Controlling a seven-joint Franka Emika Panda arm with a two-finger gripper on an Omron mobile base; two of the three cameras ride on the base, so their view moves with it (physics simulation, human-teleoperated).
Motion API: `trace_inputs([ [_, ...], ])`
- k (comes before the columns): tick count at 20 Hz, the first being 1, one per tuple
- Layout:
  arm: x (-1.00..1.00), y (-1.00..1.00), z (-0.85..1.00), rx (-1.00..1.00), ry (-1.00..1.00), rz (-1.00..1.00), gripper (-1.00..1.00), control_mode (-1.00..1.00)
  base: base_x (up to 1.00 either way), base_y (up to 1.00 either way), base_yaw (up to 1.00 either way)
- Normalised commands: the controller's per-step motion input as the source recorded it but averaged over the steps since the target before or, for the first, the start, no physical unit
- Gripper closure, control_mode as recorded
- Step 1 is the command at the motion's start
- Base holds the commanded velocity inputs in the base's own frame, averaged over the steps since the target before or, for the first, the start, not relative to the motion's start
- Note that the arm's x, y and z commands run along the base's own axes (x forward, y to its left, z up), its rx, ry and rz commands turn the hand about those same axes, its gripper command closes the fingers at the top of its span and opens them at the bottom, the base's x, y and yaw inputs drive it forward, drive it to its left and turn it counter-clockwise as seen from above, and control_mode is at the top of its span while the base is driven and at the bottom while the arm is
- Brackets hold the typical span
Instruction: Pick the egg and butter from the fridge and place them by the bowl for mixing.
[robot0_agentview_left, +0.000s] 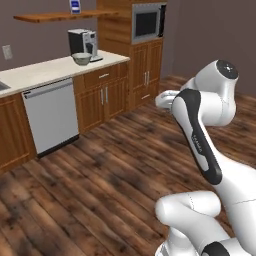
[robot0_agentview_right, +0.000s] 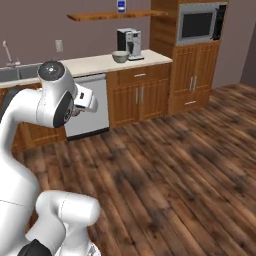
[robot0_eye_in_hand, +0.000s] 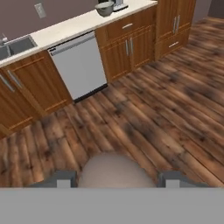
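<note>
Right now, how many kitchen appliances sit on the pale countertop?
1: a black-and-silver coffee machine at the countertop's right end, behind the pale grey-green bowl. The silver dishwasher and built-in microwave aren't on it.

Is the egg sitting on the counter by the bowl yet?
No. In the hand view the egg sits between the gripper's fingertips over the wood floor, far from the bowl on the counter.

The arm (robot0_agentview_left: 200, 130) is showing glossy white rounded shells with dark joint bands and a dark round cap; faint lettering, seemingly, is running along one band.
</note>
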Motion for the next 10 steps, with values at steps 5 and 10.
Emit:
trace_inputs([
  [5, 0.00, 0.00, 0.00, 0.00, 0.00, 0.00, 1.00, 1.00, 0.86, -0.09, -0.02],
  [10, 0.00, 0.00, 0.00, 0.00, 0.00, 0.00, 1.00, 1.00, 0.87, -0.08, 0.00],
])
